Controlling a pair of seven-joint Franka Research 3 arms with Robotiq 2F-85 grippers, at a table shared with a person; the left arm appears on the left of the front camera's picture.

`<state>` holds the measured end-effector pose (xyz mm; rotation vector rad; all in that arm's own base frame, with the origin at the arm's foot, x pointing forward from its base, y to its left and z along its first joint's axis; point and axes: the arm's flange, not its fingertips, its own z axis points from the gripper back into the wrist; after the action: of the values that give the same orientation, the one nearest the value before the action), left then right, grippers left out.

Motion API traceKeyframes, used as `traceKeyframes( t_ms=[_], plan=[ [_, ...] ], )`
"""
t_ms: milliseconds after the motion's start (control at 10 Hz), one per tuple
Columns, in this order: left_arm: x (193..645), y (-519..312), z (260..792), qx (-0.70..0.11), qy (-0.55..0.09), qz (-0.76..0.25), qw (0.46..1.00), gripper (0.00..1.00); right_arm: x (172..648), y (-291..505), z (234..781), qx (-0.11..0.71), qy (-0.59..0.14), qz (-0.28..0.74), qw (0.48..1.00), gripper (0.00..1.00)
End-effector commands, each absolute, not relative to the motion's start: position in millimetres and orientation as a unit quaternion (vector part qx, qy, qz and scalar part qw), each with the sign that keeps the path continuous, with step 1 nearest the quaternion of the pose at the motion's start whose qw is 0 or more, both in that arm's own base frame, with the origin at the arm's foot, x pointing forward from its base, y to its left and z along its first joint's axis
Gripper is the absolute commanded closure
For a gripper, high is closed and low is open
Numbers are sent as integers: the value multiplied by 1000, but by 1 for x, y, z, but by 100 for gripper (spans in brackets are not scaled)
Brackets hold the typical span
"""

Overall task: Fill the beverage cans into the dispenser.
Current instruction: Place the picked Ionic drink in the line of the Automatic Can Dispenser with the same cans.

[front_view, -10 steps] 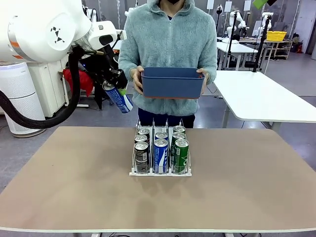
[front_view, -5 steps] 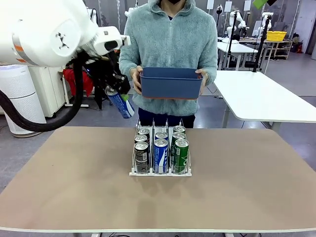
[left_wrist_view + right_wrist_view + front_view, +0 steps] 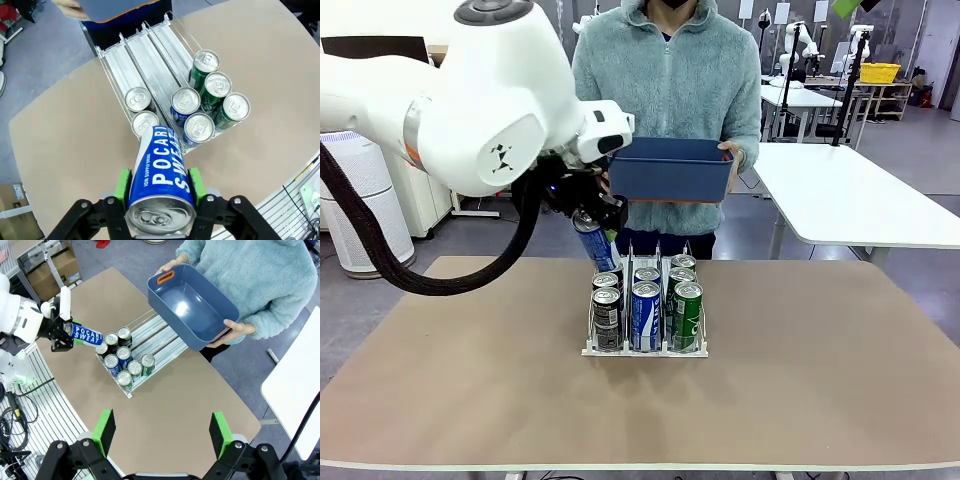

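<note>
My left gripper (image 3: 588, 215) is shut on a blue-and-white beverage can (image 3: 598, 250), held tilted in the air just over the rear left of the dispenser (image 3: 645, 350). The left wrist view has that can (image 3: 160, 175) between the green pads (image 3: 122, 185), pointing down at the white rails (image 3: 145, 60). Several cans stand at the dispenser's front: black ones (image 3: 607, 315) in the left lane, blue-and-white ones (image 3: 646, 312) in the middle, green ones (image 3: 686, 312) on the right. My right gripper (image 3: 162, 432) hangs open high above the table, looking down on the dispenser (image 3: 160, 337) and the held can (image 3: 85, 334).
A person at the far side holds a dark blue bin (image 3: 670, 168) in both hands, just behind and above the dispenser; the bin (image 3: 192, 305) looks empty from above. The tan table (image 3: 820, 380) spreads wide on both sides of the dispenser.
My left arm has swung right and down with the can, from beside the person's elbow to just above the dispenser's rear left. The bin and the racked cans have stayed put.
</note>
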<state>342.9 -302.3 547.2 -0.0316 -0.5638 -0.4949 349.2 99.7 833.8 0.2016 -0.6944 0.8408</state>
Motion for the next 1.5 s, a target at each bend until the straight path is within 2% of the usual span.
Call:
traceKeyframes(
  t_ms=[0, 100, 200, 500, 700, 1000, 1200, 1400],
  plan=[
    [346, -312, 545, -21, -268, -247, 931, 43, 350, 100, 834, 95, -329, 399, 851, 0],
    [347, -312, 549, -44, -262, -266, 927, 43, 350, 100, 834, 95, -329, 399, 851, 0],
    [341, -308, 543, -15, -271, -246, 930, 43, 350, 100, 834, 95, -329, 399, 851, 0],
    [342, -314, 540, -21, -264, -251, 931, 43, 350, 100, 834, 95, -329, 399, 851, 0],
    [334, -336, 537, 3, -264, -243, 934, 43, 350, 100, 834, 95, -329, 399, 851, 0],
    [317, -370, 515, -10, -268, -231, 935, 43, 350, 100, 834, 95, -329, 399, 851, 0],
    [304, -382, 502, -14, -244, -257, 935, 43, 350, 100, 834, 95, -329, 399, 851, 0],
    [311, -388, 485, -23, -228, -273, 934, 43, 350, 100, 834, 95, -329, 399, 851, 0]
  ],
)
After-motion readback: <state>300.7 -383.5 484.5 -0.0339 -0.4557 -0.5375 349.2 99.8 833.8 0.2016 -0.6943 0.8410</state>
